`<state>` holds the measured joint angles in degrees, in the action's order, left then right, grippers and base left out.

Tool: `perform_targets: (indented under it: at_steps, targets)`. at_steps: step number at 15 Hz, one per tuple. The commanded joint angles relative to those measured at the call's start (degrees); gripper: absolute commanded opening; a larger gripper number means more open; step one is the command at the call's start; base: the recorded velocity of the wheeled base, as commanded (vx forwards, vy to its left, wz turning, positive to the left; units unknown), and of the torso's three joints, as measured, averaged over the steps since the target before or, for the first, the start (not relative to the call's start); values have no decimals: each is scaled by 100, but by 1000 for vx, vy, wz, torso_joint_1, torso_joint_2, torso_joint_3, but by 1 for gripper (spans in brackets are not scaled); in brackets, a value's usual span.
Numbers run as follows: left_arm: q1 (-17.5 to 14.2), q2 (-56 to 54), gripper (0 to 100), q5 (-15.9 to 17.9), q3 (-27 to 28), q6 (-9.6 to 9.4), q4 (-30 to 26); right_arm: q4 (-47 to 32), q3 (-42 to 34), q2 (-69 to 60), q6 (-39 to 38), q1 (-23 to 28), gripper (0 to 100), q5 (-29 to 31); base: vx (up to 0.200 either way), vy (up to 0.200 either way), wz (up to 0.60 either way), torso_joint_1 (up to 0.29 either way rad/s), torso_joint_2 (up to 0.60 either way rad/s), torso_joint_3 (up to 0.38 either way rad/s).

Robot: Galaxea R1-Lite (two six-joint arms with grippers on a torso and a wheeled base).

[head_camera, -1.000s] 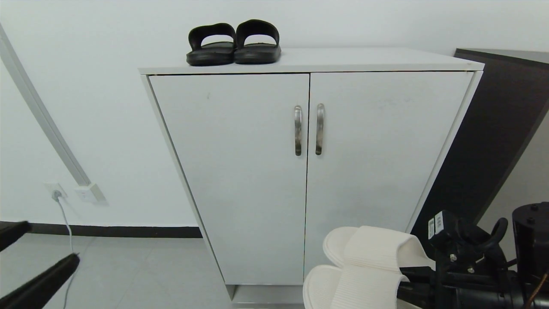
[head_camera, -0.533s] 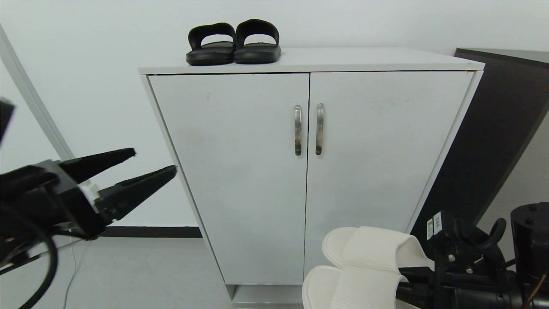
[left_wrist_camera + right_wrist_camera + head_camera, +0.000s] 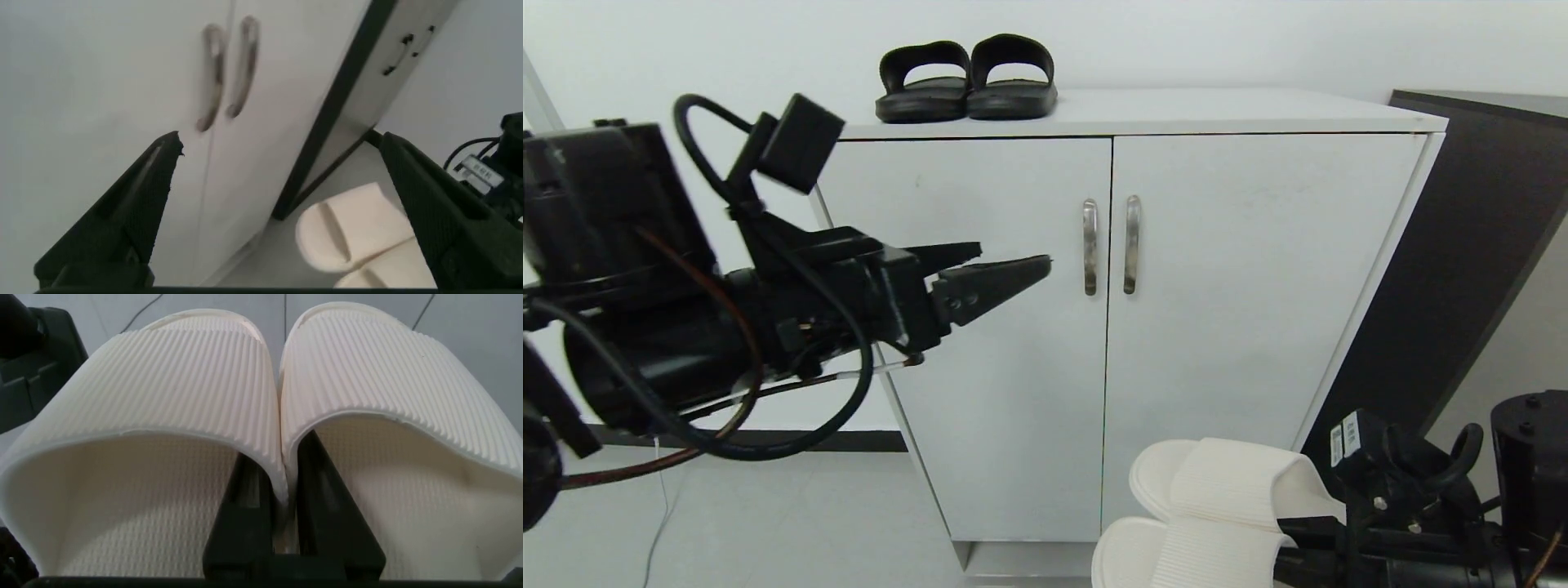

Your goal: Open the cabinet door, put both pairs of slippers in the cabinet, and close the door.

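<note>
My left end effector (image 3: 1014,252), spread wide, sits just short of the shut cabinet's (image 3: 1258,286) slim metal handles (image 3: 1089,247), my right end effector (image 3: 282,486) pinches ribbed white slippers (image 3: 188,392) low by its door, and black slippers (image 3: 968,77) rest on top.

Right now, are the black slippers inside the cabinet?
No, the black slippers sit on top of the cabinet, whose doors are shut.
</note>
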<state>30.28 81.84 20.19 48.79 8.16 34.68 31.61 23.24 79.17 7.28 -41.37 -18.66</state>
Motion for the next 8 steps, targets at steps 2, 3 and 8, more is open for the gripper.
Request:
perform_targets:
  at_steps: [2,3,8]
  targets:
    - [320,896,100,240,817,37,-14,12,-3,64,2,-64,0,-6,0,0,0,0,0,0]
    - [444,966,100,363,948,125,-40,12,6,73,2,-64,0,-6,0,0,0,0,0,0]
    - [646,1080,100,1022,1379,872,-164,12,6,108,2,-81,0,-14,0,0,0,0,0,0]
